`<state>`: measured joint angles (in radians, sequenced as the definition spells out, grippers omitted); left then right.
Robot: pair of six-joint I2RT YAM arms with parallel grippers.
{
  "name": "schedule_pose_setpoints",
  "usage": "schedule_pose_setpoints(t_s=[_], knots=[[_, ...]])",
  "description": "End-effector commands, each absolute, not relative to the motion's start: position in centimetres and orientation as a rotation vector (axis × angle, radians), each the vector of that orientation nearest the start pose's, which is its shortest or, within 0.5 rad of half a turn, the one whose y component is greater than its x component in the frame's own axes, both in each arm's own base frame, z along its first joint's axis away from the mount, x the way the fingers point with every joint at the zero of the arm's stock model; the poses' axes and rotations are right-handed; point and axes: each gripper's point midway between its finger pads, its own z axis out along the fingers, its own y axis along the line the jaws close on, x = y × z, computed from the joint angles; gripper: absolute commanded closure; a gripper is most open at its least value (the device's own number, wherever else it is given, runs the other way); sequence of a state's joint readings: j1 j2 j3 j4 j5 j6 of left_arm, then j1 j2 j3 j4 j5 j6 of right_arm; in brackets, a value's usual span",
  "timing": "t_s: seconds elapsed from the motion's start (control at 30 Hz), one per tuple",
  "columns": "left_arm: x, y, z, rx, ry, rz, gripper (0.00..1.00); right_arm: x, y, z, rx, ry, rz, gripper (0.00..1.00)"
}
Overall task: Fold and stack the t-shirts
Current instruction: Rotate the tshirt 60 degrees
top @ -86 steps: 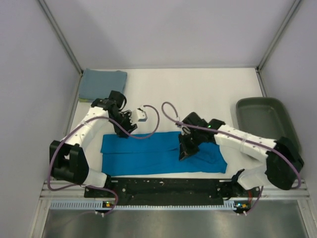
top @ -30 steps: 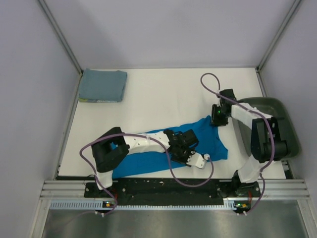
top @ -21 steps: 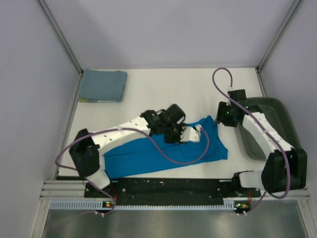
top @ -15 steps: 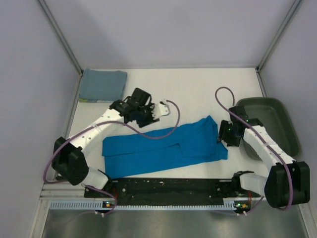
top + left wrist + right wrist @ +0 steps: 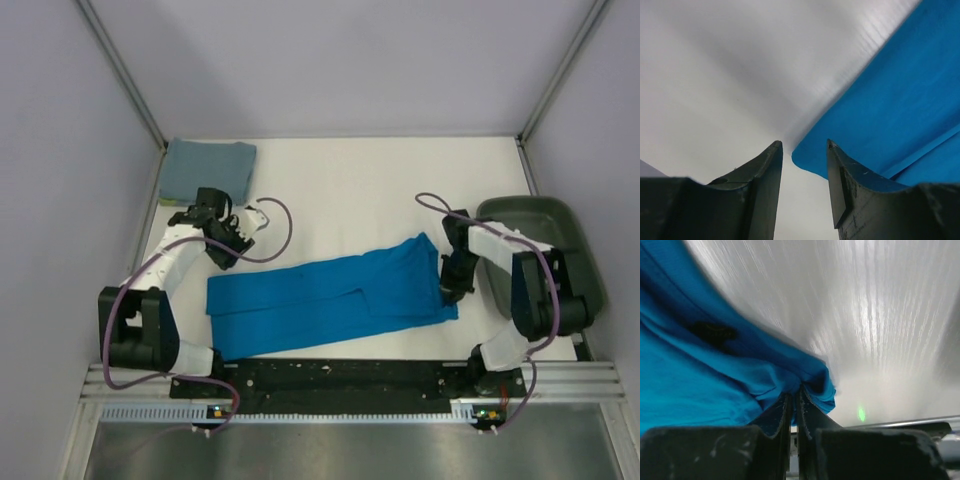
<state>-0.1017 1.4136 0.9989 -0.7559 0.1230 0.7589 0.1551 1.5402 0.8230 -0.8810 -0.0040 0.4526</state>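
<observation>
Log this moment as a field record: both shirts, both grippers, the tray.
blue t-shirt: folded lengthwise into a long strip, lying across the near part of the table
grey-blue t-shirt: folded square, far left corner
left gripper: open, by the blue t-shirt's left corner, not gripping
right gripper: shut on the blue t-shirt's right edge
green tray: right side, partly behind the right arm

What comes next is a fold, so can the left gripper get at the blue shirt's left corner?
Probably yes: the left gripper is open right by the blue shirt's corner, nothing lying between them.
</observation>
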Motion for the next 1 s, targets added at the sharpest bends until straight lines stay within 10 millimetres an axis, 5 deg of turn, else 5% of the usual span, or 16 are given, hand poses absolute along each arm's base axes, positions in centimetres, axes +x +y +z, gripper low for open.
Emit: schedule_pose_setpoints(t_s=[0.0, 0.2, 0.37, 0.53, 0.63, 0.77, 0.9, 0.97], knots=[[29.2, -1.5, 8.0, 1.173, 2.449, 0.014, 0.55, 27.7, 4.7, 0.3, 0.309, 2.987, -0.063, 1.00], [27.3, -2.5, 5.6, 1.181, 2.509, -0.113, 0.54, 43.3, 6.5, 2.5, 0.119, 2.810, -0.028, 1.00], [25.5, -4.5, 4.1, 1.207, 2.554, -0.249, 0.53, 54.2, 8.6, 3.9, -0.004, 2.680, 0.037, 0.98], [22.4, -6.8, 2.0, 1.366, 2.553, -0.320, 0.52, 61.5, 9.5, 6.3, -0.042, 2.478, 0.085, 0.61], [20.0, -8.4, 1.1, 1.494, 2.527, -0.383, 0.52, 62.8, 10.2, 11.6, -0.099, 2.335, 0.156, 0.51], [18.4, -9.4, 1.2, 1.563, 2.467, -0.460, 0.52, 61.1, 10.3, 19.2, -0.181, 2.197, 0.173, 0.41], [17.0, -9.7, 1.7, 1.605, 2.444, -0.533, 0.53, 55.9, 12.5, 25.2, -0.328, 2.104, 0.307, 0.34], [16.2, -9.0, 2.3, 1.628, 2.426, -0.511, 0.55, 52.3, 14.6, 26.6, -0.452, 2.041, 0.370, 0.34]])
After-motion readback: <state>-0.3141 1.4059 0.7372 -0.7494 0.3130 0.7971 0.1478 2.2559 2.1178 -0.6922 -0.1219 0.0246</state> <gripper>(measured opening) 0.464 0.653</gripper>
